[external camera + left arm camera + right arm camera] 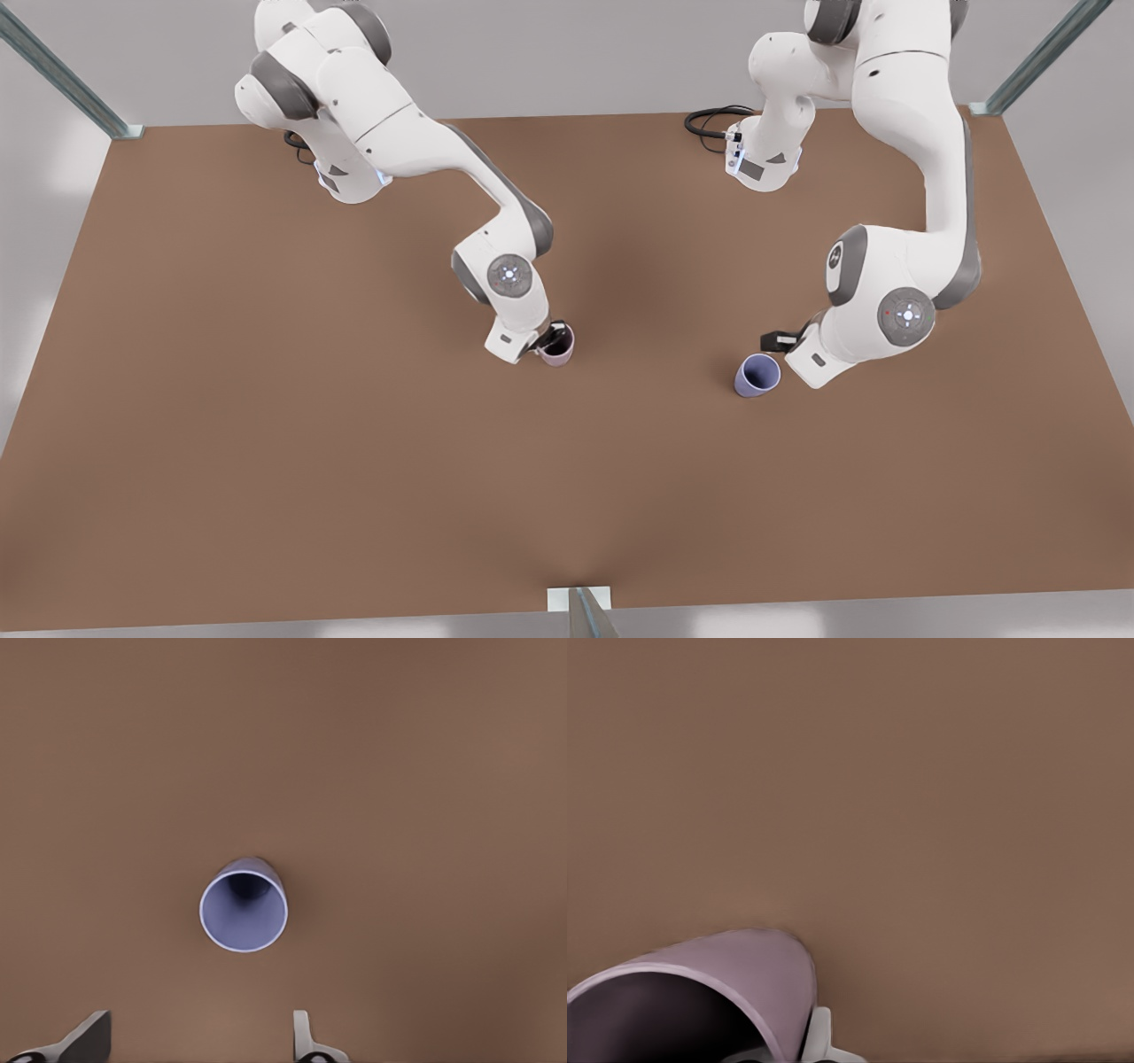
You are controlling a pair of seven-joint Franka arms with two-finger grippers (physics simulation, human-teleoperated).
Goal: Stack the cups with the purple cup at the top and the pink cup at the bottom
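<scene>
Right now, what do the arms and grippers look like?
Both arms: glossy white shells, dark grey joint bands, round grey caps. Black cable loops at each base. Left gripper, front view's right: grey fingertips. Right gripper, front view's left: white body, pale fingertip.

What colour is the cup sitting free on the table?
Bluish lavender; the purple cup shows best in the left wrist view.

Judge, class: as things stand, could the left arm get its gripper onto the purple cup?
Probably yes. The left gripper hangs open above the purple cup, which stands upright with bare table all round it. The right gripper, at the pink cup, is well away.
</scene>
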